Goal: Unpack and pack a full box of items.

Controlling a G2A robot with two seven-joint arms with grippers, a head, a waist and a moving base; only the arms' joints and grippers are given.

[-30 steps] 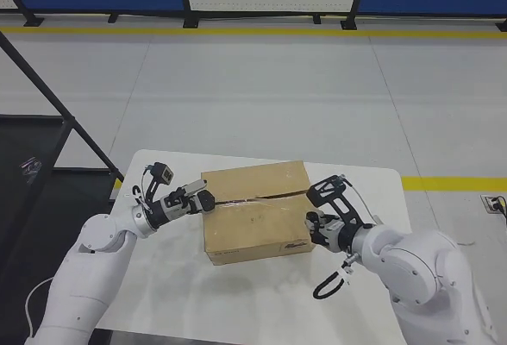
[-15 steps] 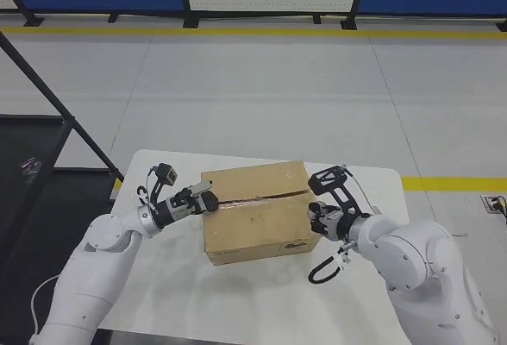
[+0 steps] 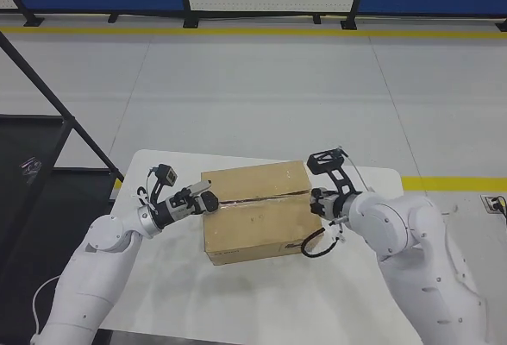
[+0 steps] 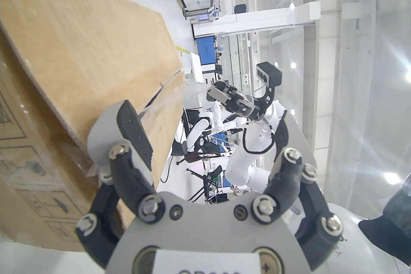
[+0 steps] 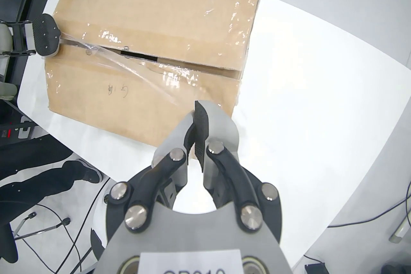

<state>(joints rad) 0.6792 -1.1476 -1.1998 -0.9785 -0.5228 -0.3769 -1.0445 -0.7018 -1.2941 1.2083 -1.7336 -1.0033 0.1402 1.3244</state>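
While judging box [image 3: 258, 211], sitting mid-frame on white table [image 3: 236, 293]: reckoning stiff cardboard, likely heavy if full, slick under clear tape [image 5: 135, 63]; taking hold best at flap edge along split seam. Counting one box, two grippers. Seeing left gripper [image 3: 203, 200] at box's left end, fingers [image 4: 133, 127] apart, one pad at seam end. Seeing right gripper [image 3: 316, 207] just beside right end, fingers [image 5: 200, 124] together, holding loose end of clear tape.

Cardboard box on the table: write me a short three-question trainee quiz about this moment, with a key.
1. True or false: the cardboard box stands wide open.
2. Which one is shut? A: the left gripper. B: the right gripper.
3. Fill in: the top seam of the box is covered with clear ____.
Key: 1 false, it is closed; 2 B; 3 tape.
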